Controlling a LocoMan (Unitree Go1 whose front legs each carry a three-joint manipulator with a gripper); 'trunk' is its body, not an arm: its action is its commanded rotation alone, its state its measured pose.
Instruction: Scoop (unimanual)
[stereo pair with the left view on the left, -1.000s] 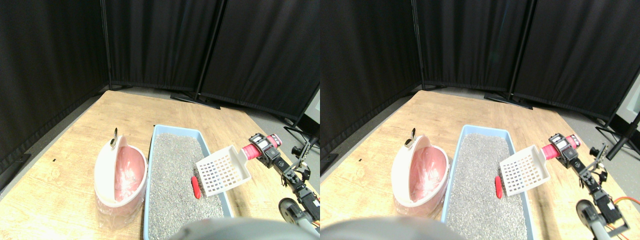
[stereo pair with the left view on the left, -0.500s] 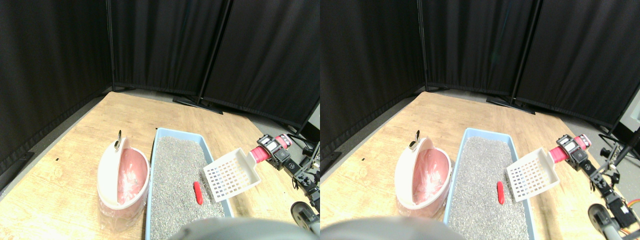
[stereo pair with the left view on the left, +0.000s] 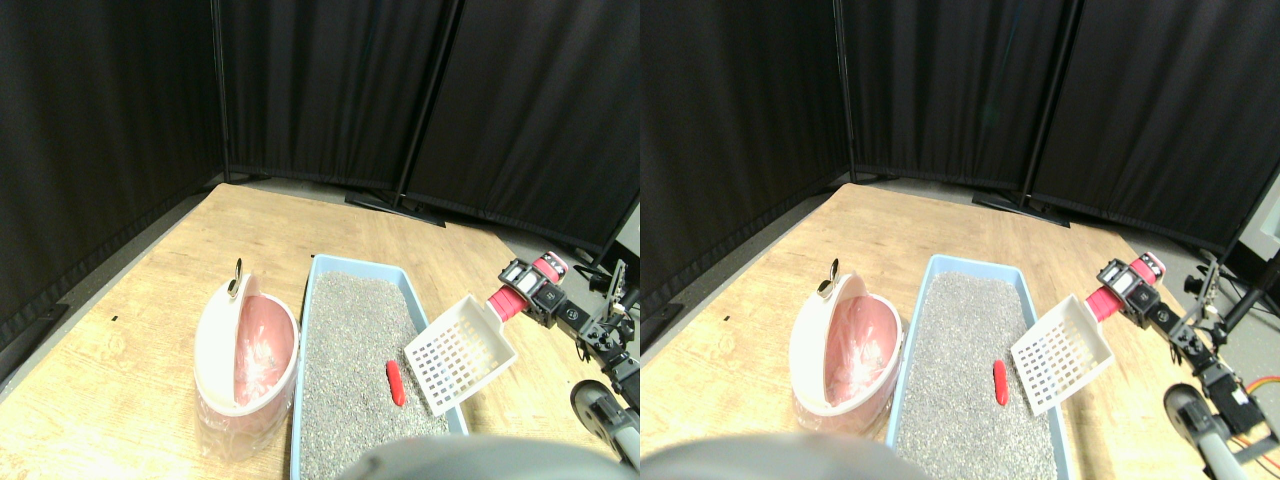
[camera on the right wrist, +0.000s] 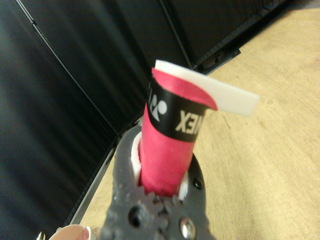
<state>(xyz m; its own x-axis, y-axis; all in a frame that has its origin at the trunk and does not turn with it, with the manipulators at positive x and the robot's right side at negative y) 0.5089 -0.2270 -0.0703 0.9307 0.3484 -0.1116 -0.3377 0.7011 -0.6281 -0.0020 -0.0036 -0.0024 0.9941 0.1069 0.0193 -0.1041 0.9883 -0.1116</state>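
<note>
My right gripper (stereo pair with the left view on the left: 530, 292) is shut on the red wrapped handle (stereo pair with the left view on the left: 503, 300) of a white slotted scoop (stereo pair with the left view on the left: 458, 352). The scoop's head hangs tilted down over the right rim of the blue litter tray (stereo pair with the left view on the left: 322, 266), which is filled with grey litter (stereo pair with the left view on the left: 355, 350). A small red piece (stereo pair with the left view on the left: 396, 383) lies on the litter just left of the scoop's front edge, apart from it. In the wrist view the red handle (camera on the right wrist: 167, 145) sits clamped between the dark jaws, and the gripper (camera on the right wrist: 160, 192) closes around its base.
A pink and white lidded bin (stereo pair with the left view on the left: 245, 365) stands open left of the tray on the wooden floor (stereo pair with the left view on the left: 130, 330). Black curtain panels (stereo pair with the left view on the left: 330, 90) on stands close off the back and left. The arm's links and a ribbed hose sit at the lower right.
The scoop's head has tipped further down and swung slightly left toward the red piece, while the handle end rose a little. The camera shifted between the oldest frame and the later ones.
</note>
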